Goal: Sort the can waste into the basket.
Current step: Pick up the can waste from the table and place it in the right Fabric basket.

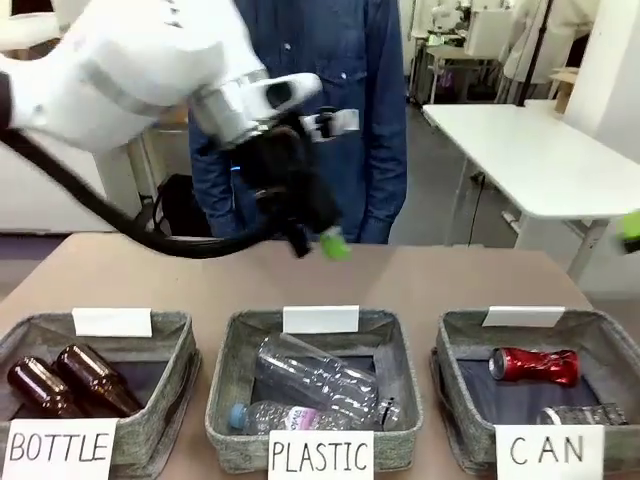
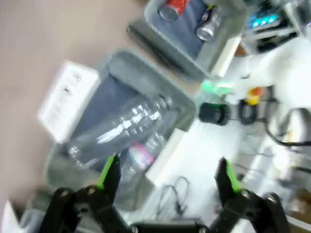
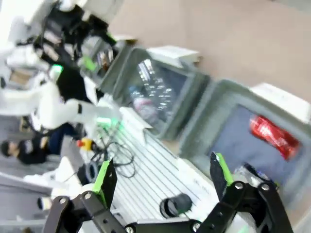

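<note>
The shiny red can (image 1: 535, 365) and the silver-grey can (image 1: 585, 413) both lie inside the grey basket (image 1: 455, 345) signed CAN at the front right. My left gripper (image 1: 315, 243) hangs open and empty above the far edge of the middle basket. Its wrist view shows the open left gripper (image 2: 168, 174) over clear bottles, with the red can (image 2: 172, 7) and the silver can (image 2: 206, 30) far off. My right gripper (image 3: 162, 174) is open and empty, high above the basket (image 3: 204, 124) that holds the red can (image 3: 273, 136) and the silver can (image 3: 247, 174). A blurred green pad (image 1: 631, 232) shows at the right edge.
The middle basket (image 1: 235, 395) signed PLASTIC holds clear plastic bottles (image 1: 320, 385). The left basket (image 1: 175, 345) signed BOTTLE holds two brown glass bottles (image 1: 70, 385). A person in a blue denim shirt (image 1: 330, 110) stands at the far side. The brown tabletop (image 1: 460, 275) behind the baskets is bare.
</note>
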`<state>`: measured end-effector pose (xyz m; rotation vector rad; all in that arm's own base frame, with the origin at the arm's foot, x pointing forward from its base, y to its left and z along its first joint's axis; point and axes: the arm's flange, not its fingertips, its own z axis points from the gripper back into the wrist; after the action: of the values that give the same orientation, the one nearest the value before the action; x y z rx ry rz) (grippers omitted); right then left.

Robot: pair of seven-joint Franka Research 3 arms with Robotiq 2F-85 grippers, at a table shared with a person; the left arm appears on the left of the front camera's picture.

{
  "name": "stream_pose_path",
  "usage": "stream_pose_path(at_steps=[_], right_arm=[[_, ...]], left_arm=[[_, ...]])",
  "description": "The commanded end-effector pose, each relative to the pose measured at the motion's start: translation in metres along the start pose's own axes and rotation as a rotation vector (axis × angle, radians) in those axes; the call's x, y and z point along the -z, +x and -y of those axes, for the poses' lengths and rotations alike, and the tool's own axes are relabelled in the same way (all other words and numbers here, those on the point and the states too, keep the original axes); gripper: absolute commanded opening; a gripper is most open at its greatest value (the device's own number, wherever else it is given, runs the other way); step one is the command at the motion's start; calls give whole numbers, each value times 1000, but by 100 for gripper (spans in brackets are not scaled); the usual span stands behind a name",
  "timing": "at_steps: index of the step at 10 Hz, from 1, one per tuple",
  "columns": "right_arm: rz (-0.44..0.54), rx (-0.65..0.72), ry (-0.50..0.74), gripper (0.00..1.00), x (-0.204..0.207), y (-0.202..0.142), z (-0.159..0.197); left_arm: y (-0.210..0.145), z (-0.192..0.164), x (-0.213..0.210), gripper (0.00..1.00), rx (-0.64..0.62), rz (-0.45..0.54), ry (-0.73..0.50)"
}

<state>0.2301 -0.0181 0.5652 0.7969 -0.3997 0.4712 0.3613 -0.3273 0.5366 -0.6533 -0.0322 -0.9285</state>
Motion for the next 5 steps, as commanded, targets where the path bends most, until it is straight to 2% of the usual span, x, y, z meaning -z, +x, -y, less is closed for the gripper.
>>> stream_pose_path(at_steps=[1, 2, 4, 5], right_arm=[[12, -5, 94, 100, 38, 30, -10], [49, 21, 188, 100, 49, 39, -19], [121, 349, 201, 100, 78, 66, -35], [40, 568, 257, 100, 88, 79, -31]], left_arm=[[-68, -47, -40, 100, -189, 109, -328], [-98, -68, -61, 100, -247, 171, -512], [-161, -87, -86, 100, -276, 339, -734], [-198, -92, -89, 100, -259, 443, -783]])
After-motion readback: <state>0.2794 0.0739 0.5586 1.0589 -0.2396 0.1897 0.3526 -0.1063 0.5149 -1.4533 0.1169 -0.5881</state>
